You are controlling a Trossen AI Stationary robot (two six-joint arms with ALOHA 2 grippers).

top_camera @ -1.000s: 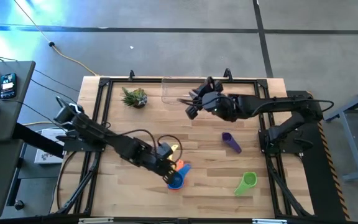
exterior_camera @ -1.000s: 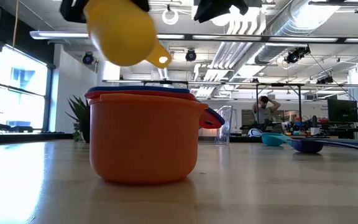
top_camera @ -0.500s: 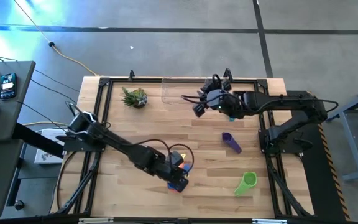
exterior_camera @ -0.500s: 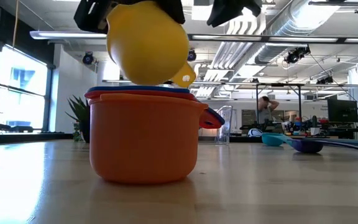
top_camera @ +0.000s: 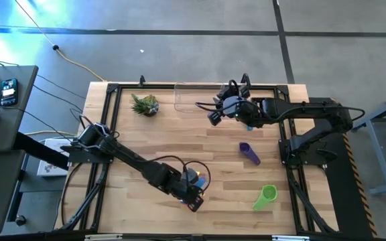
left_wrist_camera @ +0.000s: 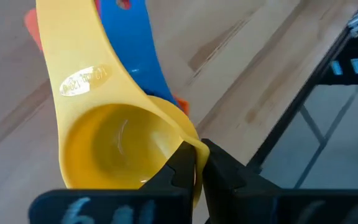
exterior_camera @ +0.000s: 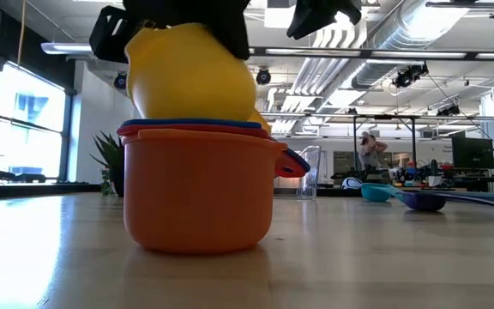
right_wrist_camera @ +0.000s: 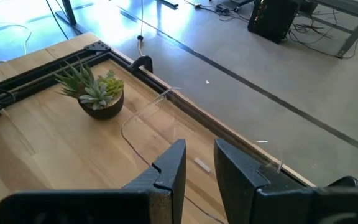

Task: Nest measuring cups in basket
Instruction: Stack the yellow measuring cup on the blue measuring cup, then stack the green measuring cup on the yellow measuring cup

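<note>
A stack of orange, red and blue measuring cups [exterior_camera: 200, 189] stands on the table near its near edge [top_camera: 194, 178]. The yellow cup [exterior_camera: 191, 73] is set into the stack's top, held by my left gripper [left_wrist_camera: 196, 158], which is shut on it [top_camera: 191, 197]. The purple cup [top_camera: 249, 152] and the green cup [top_camera: 265, 195] lie on their sides on the table's right half. A teal cup [exterior_camera: 376, 190] lies farther back. The clear basket [top_camera: 193, 97] stands at the far edge. My right gripper [right_wrist_camera: 194, 168] hovers open and empty by the basket's right end [top_camera: 214, 115]. My left gripper pinches the yellow cup's rim [left_wrist_camera: 191, 144] on the side opposite its handle [left_wrist_camera: 82, 81], one finger inside the bowl and one outside. The fingers come from above, slanting. The cup's lower part sits inside the stack's top cup, its upper part standing above the rims [exterior_camera: 191, 127].
A small spiky plant in a dark bowl [top_camera: 145, 105] stands left of the basket. A black frame [top_camera: 110, 120] runs round the table. Bare wood [top_camera: 146, 137] lies between the plant and the stack. People show in the room far behind [exterior_camera: 371, 150].
My left gripper has moved down and toward the table's near right, lowering the yellow cup from above the stack into its top; the cup turned so its handle swung away behind it. My right gripper shifted a little toward the right, then stayed still.
</note>
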